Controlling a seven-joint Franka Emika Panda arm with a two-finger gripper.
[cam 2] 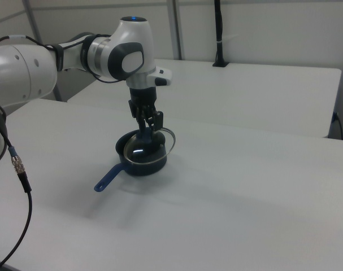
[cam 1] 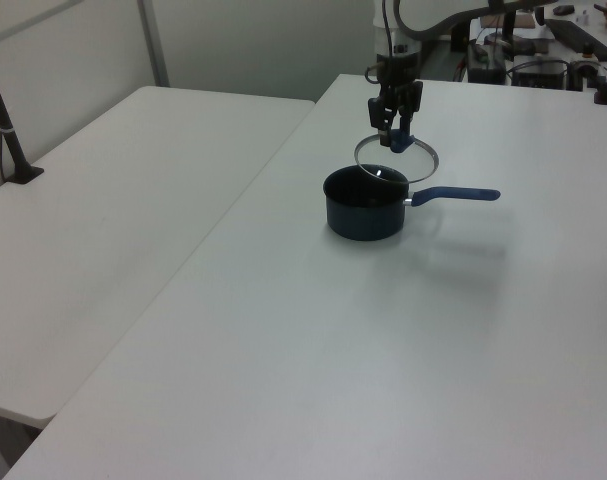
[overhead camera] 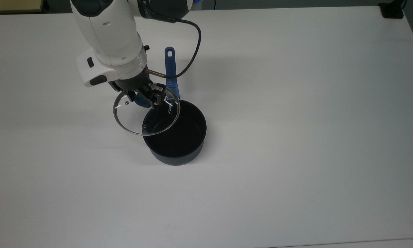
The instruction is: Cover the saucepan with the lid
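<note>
Left of centre in the top view, we see the gripper [overhead camera: 145, 97] closed on the blue knob [overhead camera: 141, 100] of the glass lid [overhead camera: 146, 113], which hangs in the air. The lid overlaps the upper-left rim of the saucepan [overhead camera: 174, 132] on the white table [overhead camera: 296, 120]. We note the pan's blue handle [overhead camera: 171, 74] pointing toward the top view's upper edge.

White arm [overhead camera: 106, 31], black hand [overhead camera: 142, 94]
</note>
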